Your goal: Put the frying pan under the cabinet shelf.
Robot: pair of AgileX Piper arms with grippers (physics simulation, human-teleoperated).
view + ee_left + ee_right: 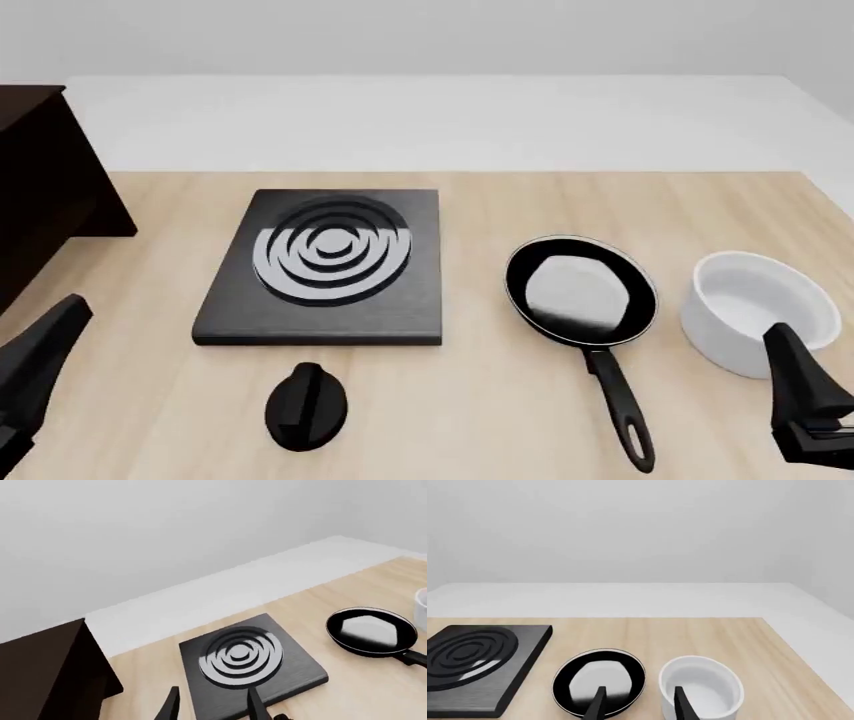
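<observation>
The frying pan (581, 288) lies flat on the wooden table, right of centre, its long black handle (618, 405) pointing toward the near edge. The wrist views also show the pan (370, 632) (602, 677). The dark brown cabinet shelf (38, 190) stands at the table's far left, partly cut off; its side panel (47, 675) shows in the left wrist view. My left gripper (213, 707) is open and empty, low at the near left (34, 370), far from the pan. My right gripper (638, 704) is open and empty, at the near right (807, 400), just short of the pan and bowl.
A black square plate with grey rings (327, 265) lies between cabinet and pan. A white round bowl (758, 312) stands right of the pan, close to it. A small black round knob-like object (307, 405) sits near the front edge, below the plate.
</observation>
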